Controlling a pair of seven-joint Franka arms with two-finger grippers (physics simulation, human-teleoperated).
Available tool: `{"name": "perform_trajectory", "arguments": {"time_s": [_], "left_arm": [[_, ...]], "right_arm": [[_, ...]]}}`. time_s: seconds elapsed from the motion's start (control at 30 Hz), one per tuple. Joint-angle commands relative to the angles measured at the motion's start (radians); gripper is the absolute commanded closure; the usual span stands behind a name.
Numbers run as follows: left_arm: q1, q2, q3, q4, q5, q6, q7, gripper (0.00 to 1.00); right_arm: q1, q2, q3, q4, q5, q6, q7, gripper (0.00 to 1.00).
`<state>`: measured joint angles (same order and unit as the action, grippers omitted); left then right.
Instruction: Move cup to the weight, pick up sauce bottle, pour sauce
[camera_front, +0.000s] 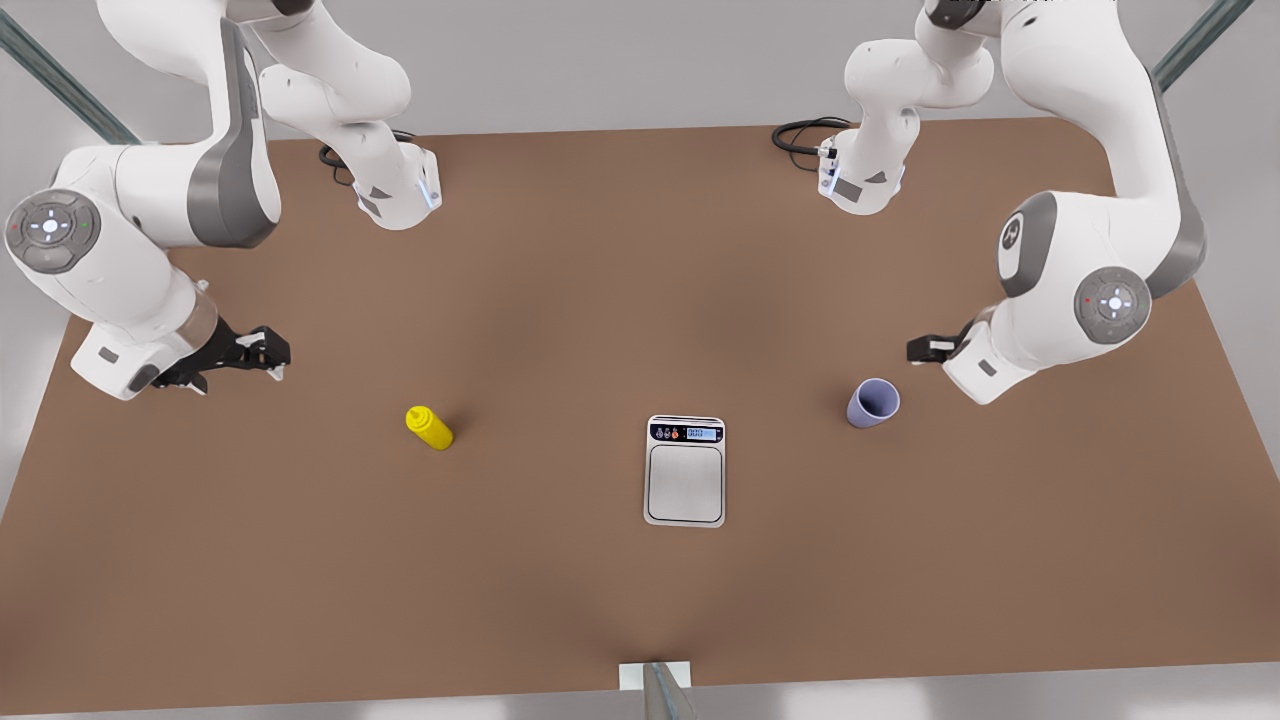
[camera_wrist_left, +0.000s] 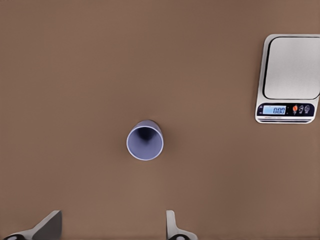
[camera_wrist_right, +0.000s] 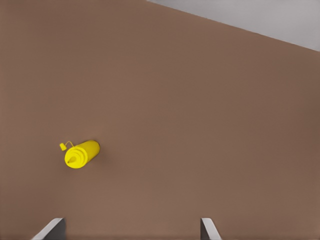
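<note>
The cup (camera_front: 873, 403) stands upright on the surface (camera_front: 560, 300), toward the edge on the front view's right, well apart from the weight (camera_front: 685, 470). The left jaws (camera_wrist_left: 110, 227), spread open, hover near it: centre them over the cup, descend squarely, grip mid-wall. The sauce bottle (camera_front: 430, 427) stands opposite, where the right jaws (camera_wrist_right: 132, 230) wait open.

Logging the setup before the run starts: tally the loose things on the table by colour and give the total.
Yellow: 1, the sauce bottle
Lavender-blue: 1, the cup
White and silver: 1, the weight
Total: 3
</note>
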<state>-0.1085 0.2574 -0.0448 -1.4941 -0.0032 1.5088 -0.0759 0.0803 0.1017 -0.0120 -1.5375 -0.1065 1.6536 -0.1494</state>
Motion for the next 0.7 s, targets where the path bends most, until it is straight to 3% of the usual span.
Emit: {"name": "perform_trajectory", "arguments": {"time_s": [0.0, 0.07, 0.1, 0.23, 0.43, 0.67], "left_arm": [[0.003, 0.008, 0.0, 0.002, 0.0, 0.021, 0.025, 0.0], [0.003, 0.008, 0.0, 0.002, 0.002, 0.021, 0.025, 0.0], [0.003, 0.008, 0.0, 0.002, 0.002, 0.021, 0.025, 0.0], [0.001, 0.019, 0.0, 0.025, 0.005, 0.021, 0.025, 0.0], [0.001, 0.032, 0.002, 0.048, 0.009, 0.024, 0.027, 0.0], [0.001, 0.036, 0.002, 0.046, 0.011, 0.042, 0.027, 0.0]], "right_arm": [[-0.001, 0.0, 0.0, -0.001, 0.005, 0.003, -0.048, 0.0], [0.006, 0.019, -0.002, -0.003, 0.004, 0.005, -0.2, 0.0], [-0.005, 0.088, -0.003, 0.007, 0.079, 0.017, -0.45, 0.0], [-0.108, 0.289, -0.005, -0.007, 0.441, 0.012, -0.964, 0.02], [-0.185, 0.337, -0.005, -0.038, 0.596, -0.046, -1.725, 0.01], [-0.29, 0.435, -0.005, -0.039, 0.654, -0.106, -2.024, 0.01]]}}
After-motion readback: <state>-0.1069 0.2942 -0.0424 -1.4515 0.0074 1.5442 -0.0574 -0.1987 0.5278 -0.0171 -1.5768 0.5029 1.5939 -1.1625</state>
